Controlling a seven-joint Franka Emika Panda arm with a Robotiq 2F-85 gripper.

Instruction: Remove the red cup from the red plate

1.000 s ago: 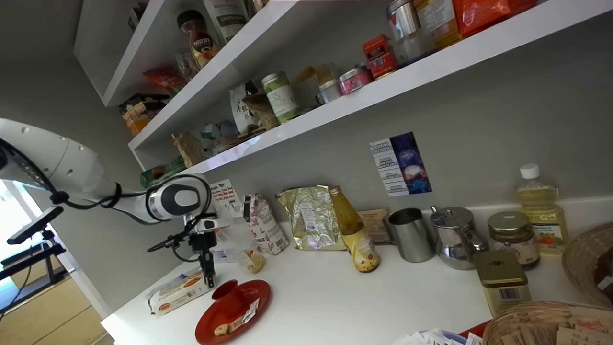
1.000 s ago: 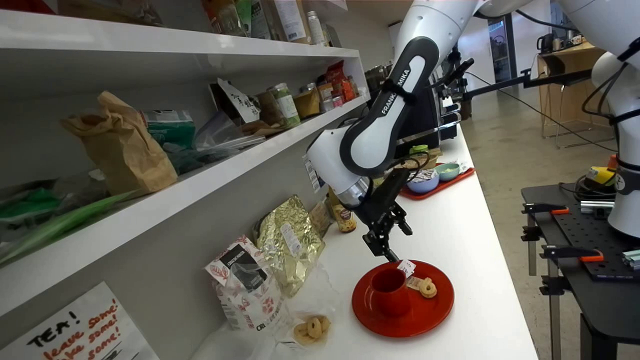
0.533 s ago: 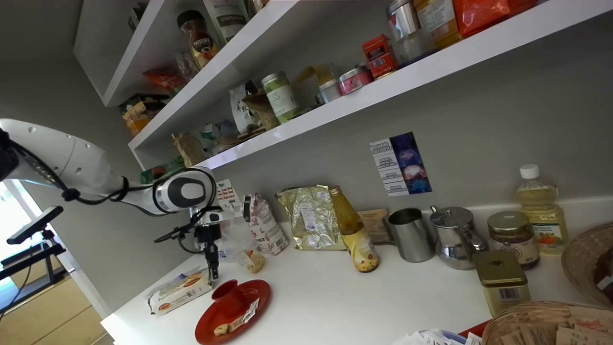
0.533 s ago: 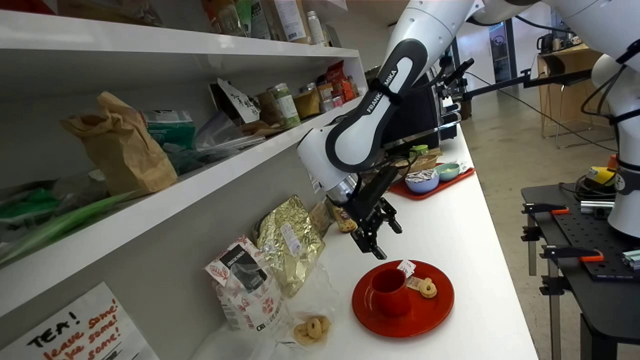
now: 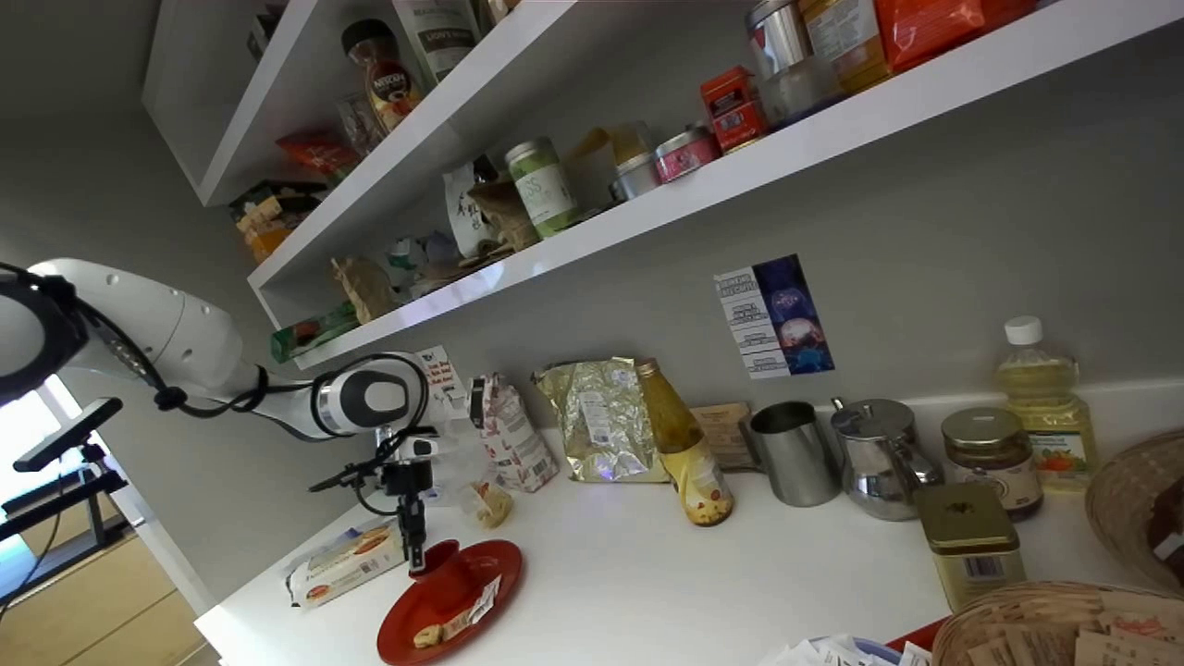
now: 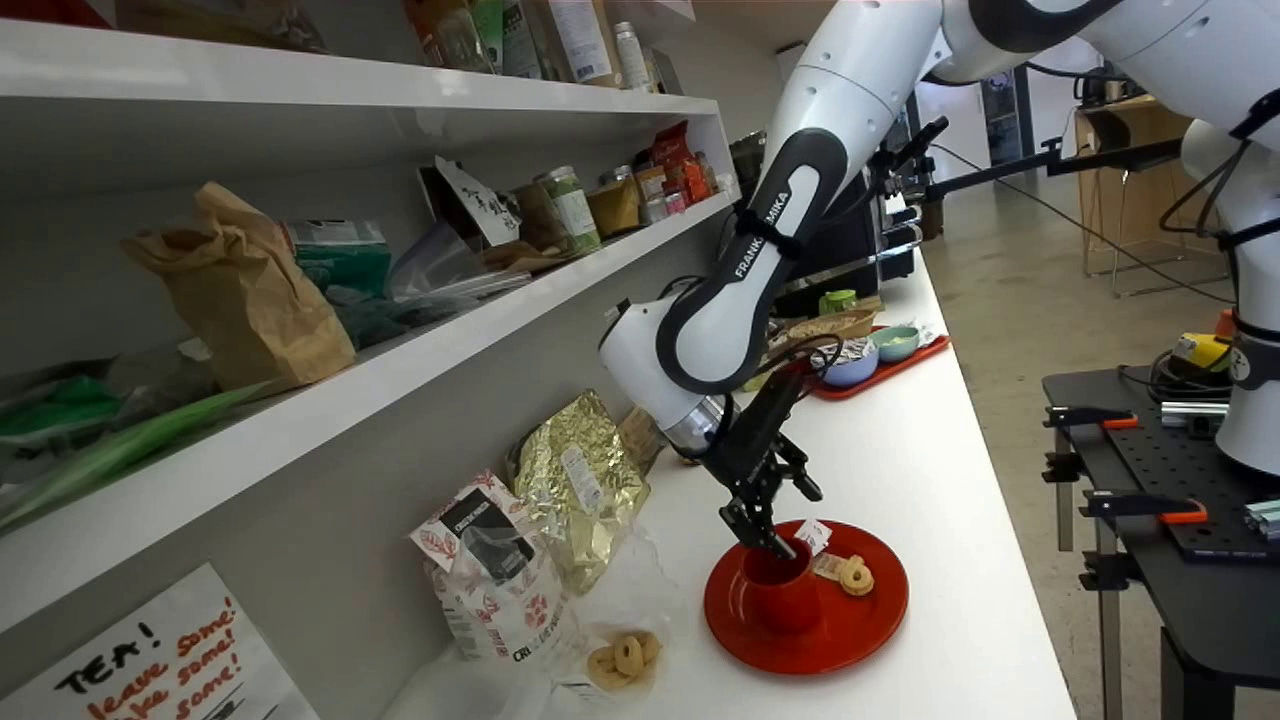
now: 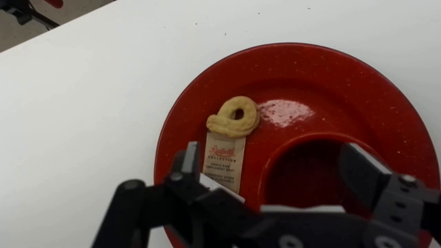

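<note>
The red cup stands upright on the red plate, off its centre; the cup (image 5: pixel 449 585) (image 6: pixel 785 600) and plate (image 5: pixel 504 560) (image 6: pixel 865 635) show in both exterior views. In the wrist view, the cup (image 7: pixel 306 165) lies lower right on the plate (image 7: pixel 293 65), its opening facing the camera. My gripper (image 7: pixel 275 153) is open, its fingers spread wide and empty. One finger is over the cup's opening near the rim; the other is outside the cup, over the plate. In an exterior view, the gripper (image 6: pixel 800 520) has a fingertip at the cup's mouth. Whether it touches, I cannot tell.
A ring biscuit (image 7: pixel 237 117) and a sugar packet (image 7: pixel 224 158) lie on the plate beside the cup. A bag of biscuits (image 6: pixel 625 660), a flour bag (image 6: pixel 500 570) and a gold foil bag (image 6: pixel 580 490) stand along the wall. A shelf (image 6: pixel 400 390) overhangs the counter.
My gripper first rose slightly away from the plate, then came down to the cup, so one fingertip is now at its mouth. Cup and plate have not moved.
</note>
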